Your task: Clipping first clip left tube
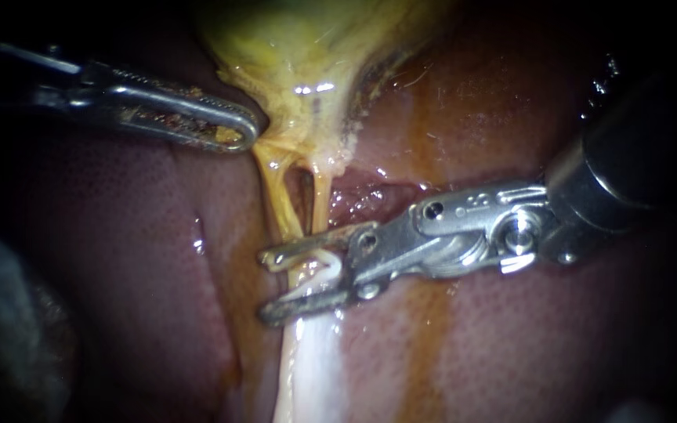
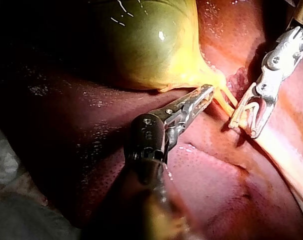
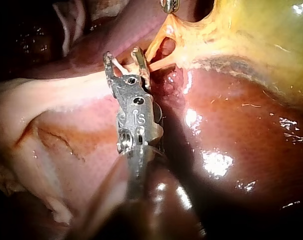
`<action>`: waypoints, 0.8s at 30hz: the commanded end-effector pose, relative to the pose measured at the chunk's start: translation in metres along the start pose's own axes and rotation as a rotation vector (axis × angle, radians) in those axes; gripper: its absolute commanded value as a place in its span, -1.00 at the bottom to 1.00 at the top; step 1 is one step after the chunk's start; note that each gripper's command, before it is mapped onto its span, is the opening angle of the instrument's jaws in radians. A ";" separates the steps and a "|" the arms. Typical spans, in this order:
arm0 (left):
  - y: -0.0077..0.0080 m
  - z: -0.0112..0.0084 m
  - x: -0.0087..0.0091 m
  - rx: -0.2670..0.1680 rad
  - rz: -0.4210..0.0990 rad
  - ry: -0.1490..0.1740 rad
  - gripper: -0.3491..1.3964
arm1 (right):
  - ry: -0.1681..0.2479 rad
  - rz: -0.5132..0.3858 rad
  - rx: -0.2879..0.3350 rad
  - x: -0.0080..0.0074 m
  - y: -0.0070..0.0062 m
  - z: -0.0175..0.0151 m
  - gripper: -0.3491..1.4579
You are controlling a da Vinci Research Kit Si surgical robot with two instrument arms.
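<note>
Setting: dark red, wet liver [image 1: 119, 258] fills the field, with the yellow-green gallbladder [image 1: 299, 39] above and darkness around the edges.

Item 1, right instrument [image 1: 266, 286]. Shaft enters from the right in the endoscope view. Its hand, two metal jaws, stands wide and carries an open white clip [image 1: 327, 274], whose legs line the inner faces of both jaws. The jaws straddle the spot where two yellow tubes run down into a pale whitish band [image 1: 307, 360].

Item 2, left tube [image 1: 274, 196]. It descends from the gallbladder's neck and passes beneath the upper jaw into the gap of the clip. Whether the clip takes in this tube alone cannot be told.

Item 3, right tube [image 1: 320, 200]. Just beside the left tube, with a dark slit between them. It meets the upper jaw near the clip.

Item 4, left instrument [image 1: 246, 129]. Shaft enters from the left. Its hand is closed, the jaws lying together with the tip pinching the yellow neck tissue [image 1: 276, 149] where the gallbladder narrows. In the right wrist view this tissue is tented toward the tip. It lies well apart from the right instrument.

Item 5, grey cloth [image 2: 11, 210]. Lies at the liver's edge, beside the left instrument's shaft.
</note>
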 end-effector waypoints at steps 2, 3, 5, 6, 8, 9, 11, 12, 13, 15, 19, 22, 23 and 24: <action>0.0000 0.0000 0.0000 0.000 0.000 0.000 -1.00 | 0.000 0.000 0.001 0.0001 -0.0001 -0.0003 -0.32; 0.0000 0.0000 0.0000 0.000 0.000 0.000 -1.00 | 0.000 0.000 0.002 0.0001 -0.0002 -0.0005 -0.30; 0.0000 0.0000 0.0000 0.000 0.000 0.000 -1.00 | 0.001 0.001 0.004 0.0003 -0.0004 -0.0008 -0.28; 0.0000 0.0000 0.0000 0.000 0.000 0.000 -1.00 | 0.001 0.002 0.006 0.0005 -0.0006 -0.0012 -0.26; 0.0000 0.0000 0.0000 0.000 0.000 0.000 -1.00 | 0.002 0.004 0.009 0.0007 -0.0008 -0.0018 -0.24; 0.0000 0.0000 0.0000 0.000 0.000 0.000 -1.00 | 0.006 0.005 0.012 0.0009 -0.0009 -0.0022 -0.22; -0.0001 0.0000 -0.0001 0.000 0.000 0.000 -1.00 | 0.010 0.007 0.016 0.0011 -0.0010 -0.0029 -0.20; -0.0001 0.0000 -0.0001 0.000 0.000 0.000 -1.00 | 0.013 0.007 0.019 0.0012 -0.0010 -0.0032 -0.19; -0.0001 0.0000 -0.0001 0.000 0.001 0.000 -1.00 | 0.020 0.008 0.020 0.0013 -0.0011 -0.0036 -0.18; -0.0001 0.0000 -0.0001 0.000 0.001 0.000 -1.00 | 0.025 0.009 0.019 0.0013 -0.0012 -0.0044 -0.17; -0.0001 0.0000 -0.0001 0.000 0.001 0.000 -1.00 | 0.029 0.012 0.008 0.0014 -0.0013 -0.0054 -0.16; -0.0001 0.0000 -0.0001 0.000 0.001 0.000 -1.00 | 0.036 0.012 0.005 0.0013 -0.0010 -0.0055 -0.15; -0.0001 0.0000 -0.0001 0.000 0.001 0.000 -1.00 | 0.039 0.012 0.006 0.0013 -0.0009 -0.0055 -0.15; -0.0001 0.0000 -0.0001 0.000 0.001 0.000 -1.00 | 0.039 0.012 0.006 0.0012 -0.0008 -0.0055 -0.15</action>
